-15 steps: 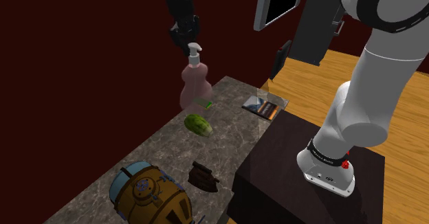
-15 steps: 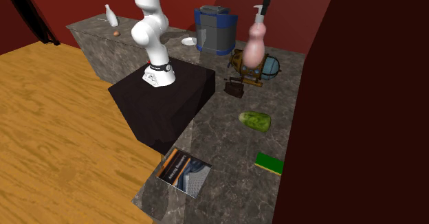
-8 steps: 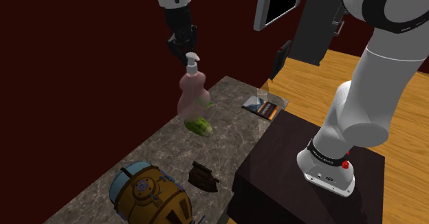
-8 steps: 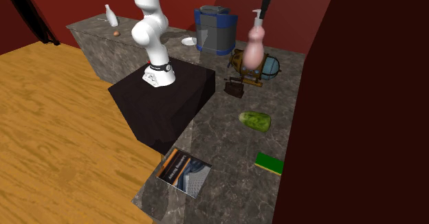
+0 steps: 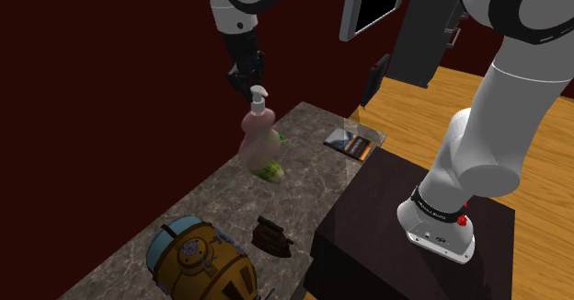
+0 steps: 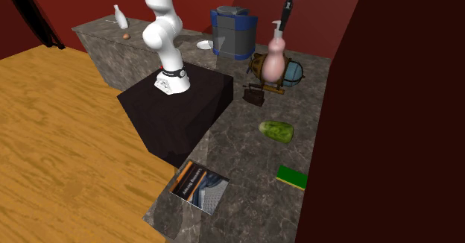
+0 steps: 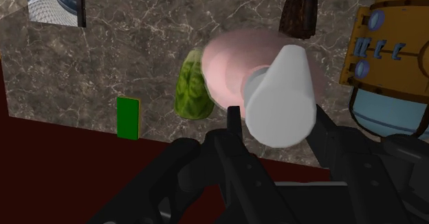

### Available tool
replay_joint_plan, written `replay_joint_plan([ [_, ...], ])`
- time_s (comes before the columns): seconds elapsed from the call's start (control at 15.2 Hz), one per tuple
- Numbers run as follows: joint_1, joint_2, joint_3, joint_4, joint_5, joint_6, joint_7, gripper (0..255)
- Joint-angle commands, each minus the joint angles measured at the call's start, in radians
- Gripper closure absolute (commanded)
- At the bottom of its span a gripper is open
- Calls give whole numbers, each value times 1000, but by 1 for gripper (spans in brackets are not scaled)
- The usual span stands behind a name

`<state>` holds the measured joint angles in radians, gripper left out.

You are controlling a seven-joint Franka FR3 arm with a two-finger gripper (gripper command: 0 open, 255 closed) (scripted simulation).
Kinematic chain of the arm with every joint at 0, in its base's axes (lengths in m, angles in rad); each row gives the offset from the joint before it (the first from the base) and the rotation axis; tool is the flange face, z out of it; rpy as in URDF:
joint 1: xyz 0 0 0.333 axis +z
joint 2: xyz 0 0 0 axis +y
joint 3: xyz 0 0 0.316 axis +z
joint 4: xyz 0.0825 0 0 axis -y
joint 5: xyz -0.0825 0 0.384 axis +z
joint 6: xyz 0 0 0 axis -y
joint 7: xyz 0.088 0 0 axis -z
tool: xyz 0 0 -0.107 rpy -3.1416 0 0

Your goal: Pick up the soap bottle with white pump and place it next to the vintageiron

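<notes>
The pink soap bottle (image 5: 259, 137) with a white pump (image 5: 258, 96) hangs in the air above the marble counter, held by its pump in my black gripper (image 5: 246, 75). From the second exterior view the bottle (image 6: 273, 61) hangs under the gripper (image 6: 284, 19), above and behind the small dark vintage iron (image 6: 254, 95). Through the wrist camera the white pump (image 7: 280, 99) sits clasped between my fingers (image 7: 234, 130), with the pink body (image 7: 230, 75) below it. The iron (image 5: 272, 235) stands near the counter's front edge, apart from the bottle.
A green lumpy object (image 5: 269, 169) lies on the counter to one side of the bottle. A blue and brass diving helmet (image 5: 198, 259) stands near the iron. A green sponge (image 6: 291, 177), a magazine (image 6: 200, 185) and a blue-grey appliance (image 6: 232, 31) also occupy the counter (image 5: 175, 206). The black stand (image 6: 175, 107) is beside it.
The gripper has carried the bottle down and toward the iron's end of the counter; in the shoulder view it now overlaps the green object.
</notes>
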<state>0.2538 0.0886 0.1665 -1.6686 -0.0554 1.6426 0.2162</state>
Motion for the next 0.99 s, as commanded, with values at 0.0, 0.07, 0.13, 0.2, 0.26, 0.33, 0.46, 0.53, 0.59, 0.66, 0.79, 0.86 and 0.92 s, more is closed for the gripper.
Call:
replay_joint_plan([
  [0.0,-1,2,-1,-22,-1,26,0,255],
  [0.07,-1,2,-1,-36,-1,40,1,255],
  [0.13,-1,3,-1,-49,-1,53,1,255],
  [0.2,-1,3,-1,-61,-1,66,2,255],
  [0.26,-1,4,-1,-74,-1,80,2,255],
  [0.33,-1,5,-1,-86,-2,93,3,255],
  [0.46,-1,7,-1,-110,-2,119,4,255],
  [0.53,-1,9,-1,-121,-3,132,5,255],
  [0.59,-1,11,-1,-132,-3,145,6,255],
  [0.66,-1,13,-1,-143,-4,158,7,255],
  [0.79,-1,18,-2,-164,-5,183,8,255],
  [0.86,-1,21,-2,-174,-6,196,9,255],
  [0.92,-1,23,-2,-184,-6,209,10,255],
])
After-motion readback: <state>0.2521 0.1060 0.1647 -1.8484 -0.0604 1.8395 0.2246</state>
